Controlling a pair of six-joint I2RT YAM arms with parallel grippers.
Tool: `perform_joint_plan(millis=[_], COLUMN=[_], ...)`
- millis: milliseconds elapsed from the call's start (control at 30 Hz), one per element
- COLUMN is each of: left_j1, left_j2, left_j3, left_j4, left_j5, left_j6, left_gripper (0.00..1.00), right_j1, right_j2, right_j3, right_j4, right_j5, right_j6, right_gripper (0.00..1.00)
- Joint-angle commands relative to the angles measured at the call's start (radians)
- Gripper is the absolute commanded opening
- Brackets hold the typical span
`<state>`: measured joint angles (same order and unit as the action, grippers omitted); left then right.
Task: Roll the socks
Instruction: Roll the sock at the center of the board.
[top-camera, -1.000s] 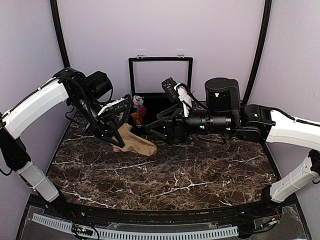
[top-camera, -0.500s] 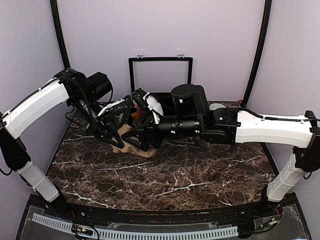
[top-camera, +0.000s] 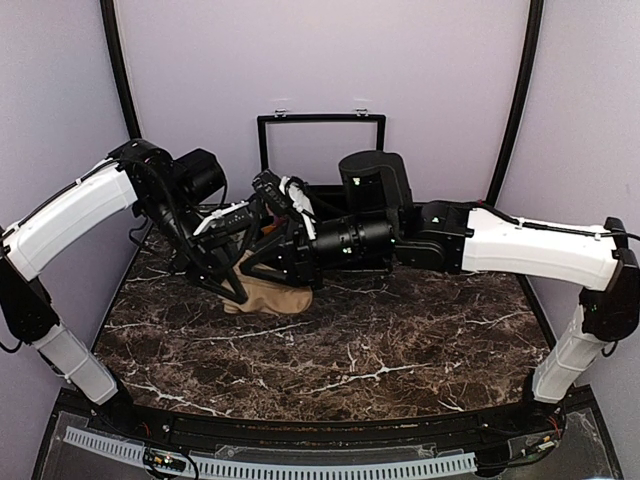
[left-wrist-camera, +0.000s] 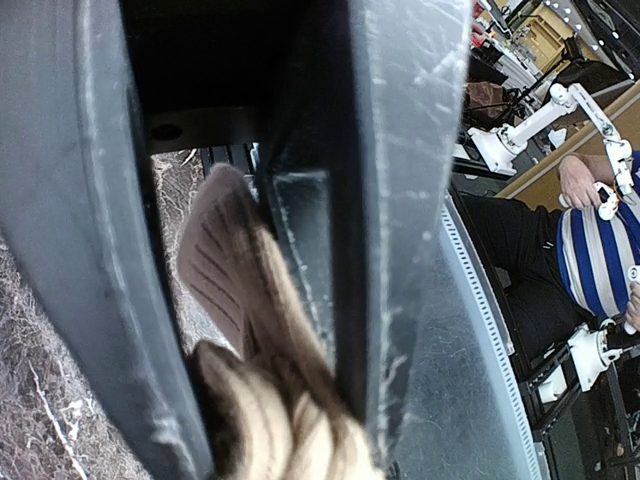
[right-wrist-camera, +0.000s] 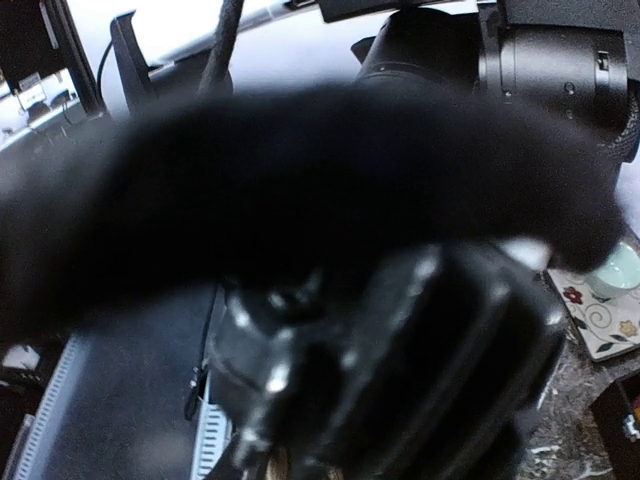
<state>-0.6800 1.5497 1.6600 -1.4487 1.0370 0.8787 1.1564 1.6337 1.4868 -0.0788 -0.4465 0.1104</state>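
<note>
One tan-brown ribbed fabric sock bundle (top-camera: 272, 298), at ten o'clock above the dark marble table (top-camera: 420, 340), is clamped by the left gripper (left-wrist-camera: 265, 300). Whether the right gripper (top-camera: 252, 268) beside it is apart or together, I cannot tell.

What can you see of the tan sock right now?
The tan sock is soft ribbed knit, plain tan-brown, hanging bunched above the dark marble table left of centre. The left gripper is shut on its left end; the wrist view shows fabric pinched between its fingers. The right gripper crowds over it; contact is hidden.

Tan sock (top-camera: 275, 299) partly hidden
</note>
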Motion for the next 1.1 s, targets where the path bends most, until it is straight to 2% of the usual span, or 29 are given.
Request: perform_joint_plan(millis=[0,100,167,200,233,267,333,433,567,733,800,867,1067], left_j1=[-0.015,-0.016,-0.015,-0.015,-0.014,-0.012,-0.008,-0.002,-0.001,0.014,0.016,0.018,0.016], left_j2=[-0.043,-0.039,-0.037,-0.036,-0.036,-0.037,-0.042,-0.055,-0.053,-0.090,-0.102,-0.110,-0.165], left_j3=[0.039,0.049,0.060,0.064,0.066,0.071,0.082,0.091,0.094,0.047,0.041,0.029,-0.043], left_j4=[-0.016,-0.016,-0.015,-0.008,0.015,0.036,0.054,0.132,0.170,0.295,0.321,0.343,0.420], left_j5=[0.068,0.069,0.051,0.033,-0.002,-0.033,-0.095,-0.207,-0.333,-0.449,-0.509,-0.578,-0.657], left_j6=[-0.019,-0.024,-0.026,-0.040,-0.073,-0.089,-0.100,-0.166,-0.207,-0.287,-0.300,-0.307,-0.274], left_gripper=[0.00,0.00,0.03,0.32,0.66,0.84,0.98,0.99,0.99,0.85,0.71,0.59,0.58], right_j1=[-0.013,-0.015,-0.015,-0.014,-0.014,-0.011,-0.005,0.009,0.061,0.149,0.172,0.186,0.218], right_j2=[0.042,0.041,0.036,0.031,0.025,0.018,0.001,-0.030,-0.033,0.038,0.071,0.096,0.157], right_j3=[0.066,0.066,0.053,0.041,0.023,0.005,-0.030,-0.092,-0.095,0.008,0.050,0.077,0.121], right_j4=[-0.033,-0.038,-0.040,-0.034,-0.023,-0.007,0.032,0.106,0.149,0.141,0.129,0.137,0.203], right_j5=[-0.092,-0.102,-0.090,-0.076,-0.054,-0.023,0.066,0.239,0.483,0.732,0.861,0.914,1.007], right_j6=[-0.020,-0.004,0.017,0.031,0.046,0.062,0.099,0.142,0.131,0.104,0.120,0.150,0.227], right_gripper=[0.16,0.00,0.00,0.00,0.00,0.00,0.00,0.00,0.00,0.00,0.00,0.00,0.00])
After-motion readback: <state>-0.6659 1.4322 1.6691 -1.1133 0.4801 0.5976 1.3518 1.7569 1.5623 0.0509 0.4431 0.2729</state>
